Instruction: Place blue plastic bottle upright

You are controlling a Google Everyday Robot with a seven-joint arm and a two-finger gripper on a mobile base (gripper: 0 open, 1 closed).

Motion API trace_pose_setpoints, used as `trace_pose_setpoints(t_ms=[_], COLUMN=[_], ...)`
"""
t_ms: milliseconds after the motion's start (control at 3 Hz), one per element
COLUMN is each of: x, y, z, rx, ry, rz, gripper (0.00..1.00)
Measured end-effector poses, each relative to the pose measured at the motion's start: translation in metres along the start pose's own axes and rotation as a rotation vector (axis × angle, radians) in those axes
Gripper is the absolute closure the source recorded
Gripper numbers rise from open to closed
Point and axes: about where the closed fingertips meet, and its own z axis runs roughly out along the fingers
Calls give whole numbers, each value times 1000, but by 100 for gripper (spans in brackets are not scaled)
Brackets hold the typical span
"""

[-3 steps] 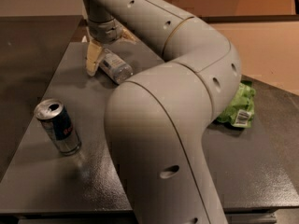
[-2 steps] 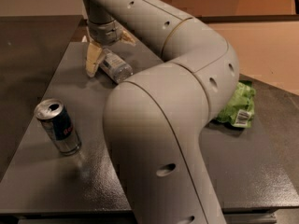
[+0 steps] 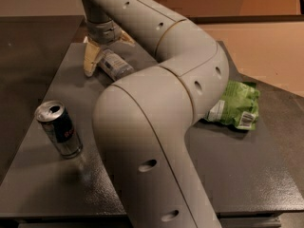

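The blue plastic bottle (image 3: 115, 66) lies on its side near the far left of the dark grey table (image 3: 237, 175). It is clear with a pale label. My gripper (image 3: 105, 56) hangs over it from the big grey arm. One cream finger (image 3: 89, 61) reaches the table on the bottle's left. The other finger (image 3: 125, 36) shows behind the bottle, partly hidden by the arm. The fingers stand apart with the bottle's upper end between them. I cannot tell whether they touch it.
A blue-and-silver drink can (image 3: 59, 129) stands upright at the left front, opened. A green snack bag (image 3: 236, 105) lies at the right. My arm's elbow (image 3: 156, 127) fills the middle of the view and hides the table behind it.
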Motion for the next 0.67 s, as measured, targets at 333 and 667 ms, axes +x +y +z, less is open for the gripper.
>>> trace_pose_setpoints(t_ms=[333,667], x=[-7,-9], y=[1,0], z=[2,0], rx=[0,0], ry=[1,-7], rz=[11,17], gripper=[18,42])
